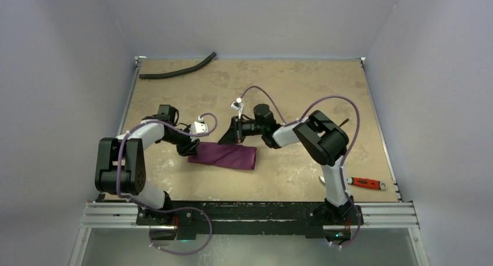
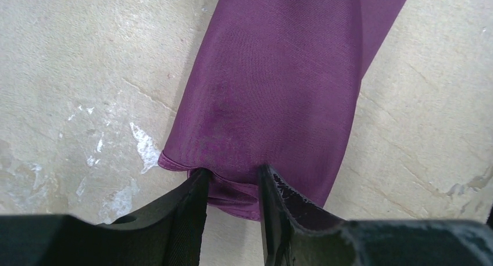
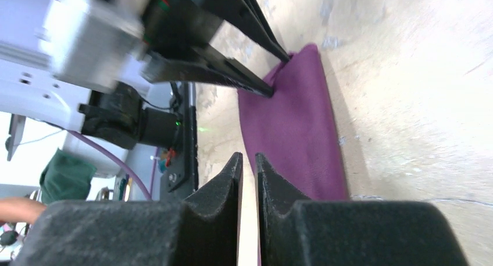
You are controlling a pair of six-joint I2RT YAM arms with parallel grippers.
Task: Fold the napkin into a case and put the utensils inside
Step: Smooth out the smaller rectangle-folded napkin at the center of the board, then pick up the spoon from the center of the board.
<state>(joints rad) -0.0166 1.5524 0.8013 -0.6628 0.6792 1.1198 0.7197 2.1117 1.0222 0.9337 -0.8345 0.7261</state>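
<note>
Top view: napkin [image 1: 224, 155] is a flat folded strip mid-frame on the table [image 1: 290, 92]. Its long axis runs left-right, right end dipping a touch toward the bottom of frame. Left gripper [image 1: 189, 148] sits on its left end, right gripper [image 1: 231, 139] at its upper edge. Hose [image 1: 174, 73] upper left, red tool [image 1: 366, 183] lower right, both well apart from it. No utensils that I can make out. Left wrist view: napkin [image 2: 273, 92] runs from bottom centre to upper right; left gripper [image 2: 232, 202] is opening at the near short end, cloth loose between the jaws. Right wrist view: napkin [image 3: 290, 132] runs from bottom centre up the frame, left gripper [image 3: 279, 74] letting go of its far end near the top. Right gripper [image 3: 249, 173] has jaws a slit apart, table showing through, nothing held, napkin just right of them. My read: folding done, case formed, utensils not started. Next move likely has the left gripper letting go and backing off, napkin left as it lies, right gripper either pinning the cloth or getting clear so nothing drags.
</note>
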